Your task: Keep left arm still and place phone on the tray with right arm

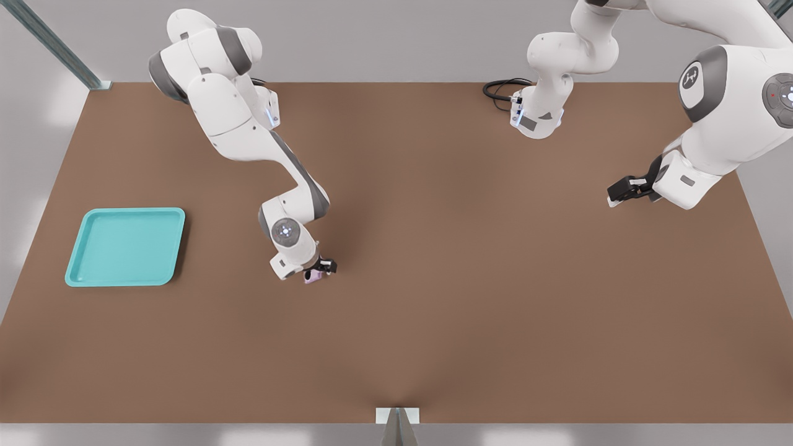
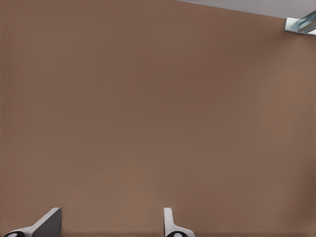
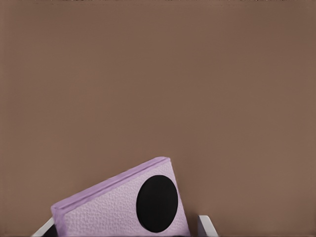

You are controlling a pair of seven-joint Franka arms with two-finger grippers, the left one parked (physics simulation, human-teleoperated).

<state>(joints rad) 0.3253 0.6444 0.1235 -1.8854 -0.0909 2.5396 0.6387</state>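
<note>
On my feed the tabletop [image 1: 471, 279] is a flat, even brown with no pattern. The tray [image 1: 93, 279] reads as plain turquoise, rim and floor alike. The phone [image 3: 113, 210] is pale lilac with a fine pebbled texture, and I see one solid black round lens [image 3: 157, 203] on its face. The right arm [image 1: 229, 118] is white with grey joint covers and a grey end cap lit pale blue at its centre. Its end effector [image 1: 317, 271], down at the phone near the tabletop's middle, is black, with whitish fingertips [image 3: 205, 226] in the right wrist view.
</note>
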